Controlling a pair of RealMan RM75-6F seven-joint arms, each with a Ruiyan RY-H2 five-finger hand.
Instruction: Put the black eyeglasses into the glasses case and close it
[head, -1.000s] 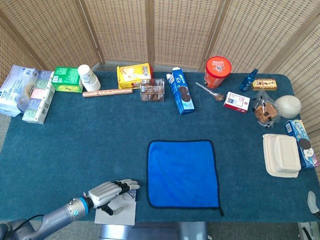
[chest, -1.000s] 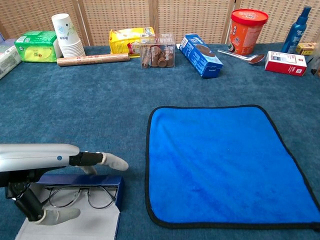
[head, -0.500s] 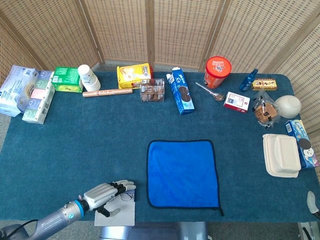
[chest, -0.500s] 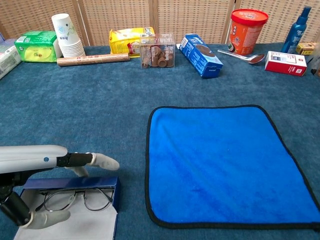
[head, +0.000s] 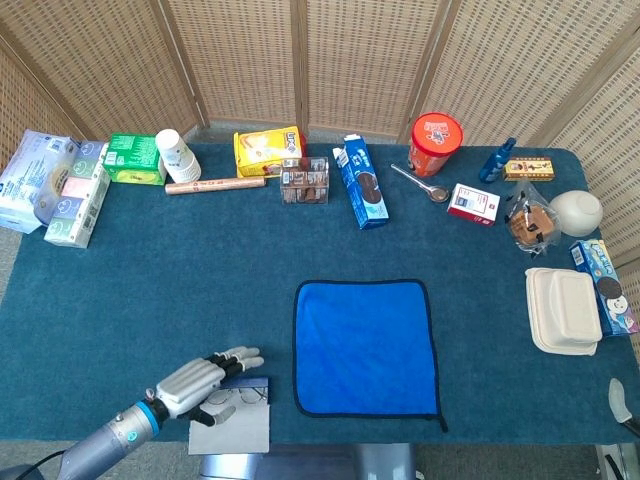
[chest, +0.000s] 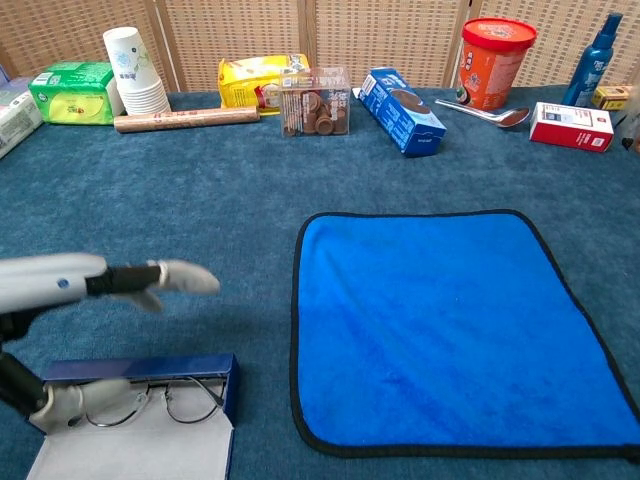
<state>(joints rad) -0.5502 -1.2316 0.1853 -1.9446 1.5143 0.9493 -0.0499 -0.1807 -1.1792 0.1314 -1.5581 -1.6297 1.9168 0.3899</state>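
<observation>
The black thin-rimmed eyeglasses lie inside the open glasses case, a navy box with a white lining, at the table's front left edge. My left hand hovers over the case's left part with its fingers stretched out flat above it. Its thumb hangs low by the left lens; I cannot tell if it touches. The hand holds nothing. Only a grey sliver of my right hand shows at the front right corner.
A blue cloth lies flat just right of the case. Boxes, paper cups, a red tub and a spoon line the back edge. A white clamshell box and a bowl sit at the right side.
My left hand has drawn back to the left and its fingers have lifted off the case. The glasses stay lying in the open case.
</observation>
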